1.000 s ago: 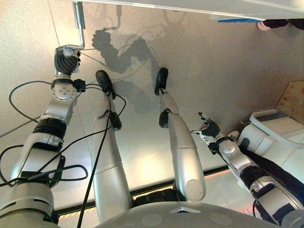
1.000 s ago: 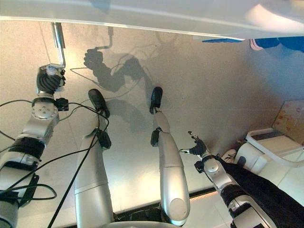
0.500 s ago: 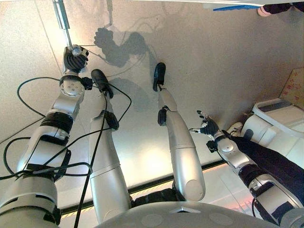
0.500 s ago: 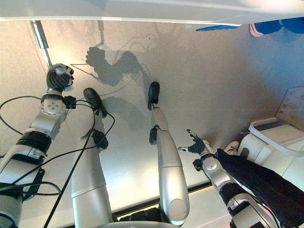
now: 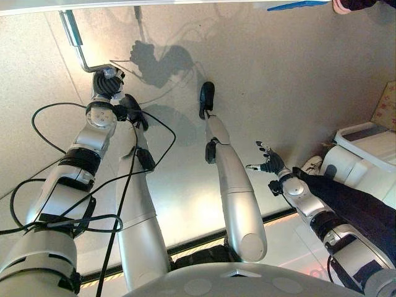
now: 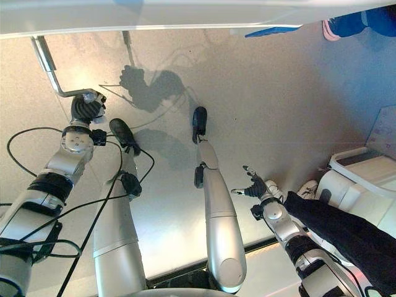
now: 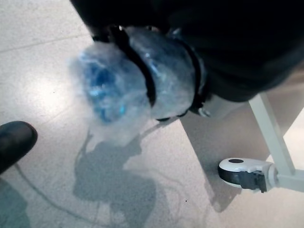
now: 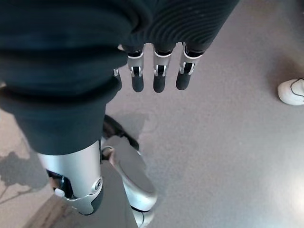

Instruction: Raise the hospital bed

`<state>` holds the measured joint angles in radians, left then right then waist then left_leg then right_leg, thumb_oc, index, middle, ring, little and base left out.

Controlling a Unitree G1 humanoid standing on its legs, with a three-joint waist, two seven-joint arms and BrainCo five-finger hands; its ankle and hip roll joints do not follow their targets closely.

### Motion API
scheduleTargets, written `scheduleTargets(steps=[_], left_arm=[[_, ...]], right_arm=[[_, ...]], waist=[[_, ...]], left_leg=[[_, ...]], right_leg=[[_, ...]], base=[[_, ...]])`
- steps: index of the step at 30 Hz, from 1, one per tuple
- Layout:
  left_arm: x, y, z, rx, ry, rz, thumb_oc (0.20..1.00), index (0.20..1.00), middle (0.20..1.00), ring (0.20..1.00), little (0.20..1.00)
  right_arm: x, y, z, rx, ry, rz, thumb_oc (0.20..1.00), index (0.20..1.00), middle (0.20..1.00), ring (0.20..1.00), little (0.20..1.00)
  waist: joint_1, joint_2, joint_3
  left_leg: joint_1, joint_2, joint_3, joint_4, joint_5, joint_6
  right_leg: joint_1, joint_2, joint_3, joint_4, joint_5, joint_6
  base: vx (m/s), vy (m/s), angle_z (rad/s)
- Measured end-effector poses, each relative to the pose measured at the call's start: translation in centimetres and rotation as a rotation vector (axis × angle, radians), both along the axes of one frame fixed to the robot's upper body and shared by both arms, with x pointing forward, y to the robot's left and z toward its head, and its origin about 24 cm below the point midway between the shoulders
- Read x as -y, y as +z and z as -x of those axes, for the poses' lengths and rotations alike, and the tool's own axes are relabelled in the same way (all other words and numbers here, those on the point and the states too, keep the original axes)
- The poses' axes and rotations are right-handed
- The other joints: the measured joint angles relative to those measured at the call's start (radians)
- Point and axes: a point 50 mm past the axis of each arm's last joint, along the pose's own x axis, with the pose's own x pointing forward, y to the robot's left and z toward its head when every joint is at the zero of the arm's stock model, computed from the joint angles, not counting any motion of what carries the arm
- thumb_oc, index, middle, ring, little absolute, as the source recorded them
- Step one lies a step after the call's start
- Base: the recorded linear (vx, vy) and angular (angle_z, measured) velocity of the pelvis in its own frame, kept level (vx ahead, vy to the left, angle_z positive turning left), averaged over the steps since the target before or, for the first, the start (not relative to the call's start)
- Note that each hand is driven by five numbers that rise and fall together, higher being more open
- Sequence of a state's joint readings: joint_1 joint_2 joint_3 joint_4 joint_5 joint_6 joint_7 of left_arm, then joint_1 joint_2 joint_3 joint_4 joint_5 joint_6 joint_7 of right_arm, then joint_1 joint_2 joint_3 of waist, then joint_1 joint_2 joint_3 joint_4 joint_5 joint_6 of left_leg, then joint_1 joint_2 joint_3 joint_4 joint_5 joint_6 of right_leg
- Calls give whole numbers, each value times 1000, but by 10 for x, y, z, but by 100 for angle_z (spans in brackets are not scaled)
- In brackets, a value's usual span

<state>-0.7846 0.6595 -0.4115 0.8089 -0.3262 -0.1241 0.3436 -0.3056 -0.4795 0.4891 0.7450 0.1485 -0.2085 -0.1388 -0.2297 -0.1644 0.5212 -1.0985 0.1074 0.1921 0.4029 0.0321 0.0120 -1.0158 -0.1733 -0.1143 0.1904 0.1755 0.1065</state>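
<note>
The white hospital bed's edge runs along the top. A bent metal crank hangs from it at the upper left. My left hand is shut on the crank's end grip, which in the left wrist view is a clear plastic-wrapped handle. My right hand hovers open over the floor at the right, away from the bed, its fingers straight.
A bed caster stands on the grey floor under a pale frame leg. A white bin-like unit is at the right. A person's white shoe is near my right hand. A pink-shod foot shows at the top right.
My left hand has carried the crank grip round to the right, and the crank arm now slants in from the left. The right hand has stayed put.
</note>
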Motion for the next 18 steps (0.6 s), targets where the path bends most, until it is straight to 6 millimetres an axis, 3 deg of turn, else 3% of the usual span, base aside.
scheduleTargets(steps=[1,6,13,18], left_arm=[[1,0,0,-1,-2,1,1000,1000,1000,1000,1000],[1,2,-1,4,-4,-1,1000,1000,1000,1000,1000],[-1,-14,4,-44,1,6,1000,1000,1000,1000,1000],[-4,-38,12,-116,5,21,1000,1000,1000,1000,1000]], right_arm=[[0,0,0,0,0,0,1000,1000,1000,1000,1000],[1,1,-1,4,-2,1,1000,1000,1000,1000,1000],[1,1,-2,5,-4,2,1000,1000,1000,1000,1000],[4,-1,0,-9,-17,6,1000,1000,1000,1000,1000]], waist=[[0,0,0],[1,0,0],[5,1,1],[13,1,1]], left_leg=[[10,-3,0,-12,6,-3],[33,-6,-1,-44,21,-10],[111,-12,0,-100,53,-23],[188,-11,0,-118,58,-37]], right_leg=[[4,-1,-1,1,-2,-3],[9,-1,-1,2,-6,-8],[36,-4,1,54,-35,-18],[67,-4,13,117,-73,-27]], base=[[-14,-24,4],[-46,-84,1],[-32,-61,3],[-28,-49,-1]])
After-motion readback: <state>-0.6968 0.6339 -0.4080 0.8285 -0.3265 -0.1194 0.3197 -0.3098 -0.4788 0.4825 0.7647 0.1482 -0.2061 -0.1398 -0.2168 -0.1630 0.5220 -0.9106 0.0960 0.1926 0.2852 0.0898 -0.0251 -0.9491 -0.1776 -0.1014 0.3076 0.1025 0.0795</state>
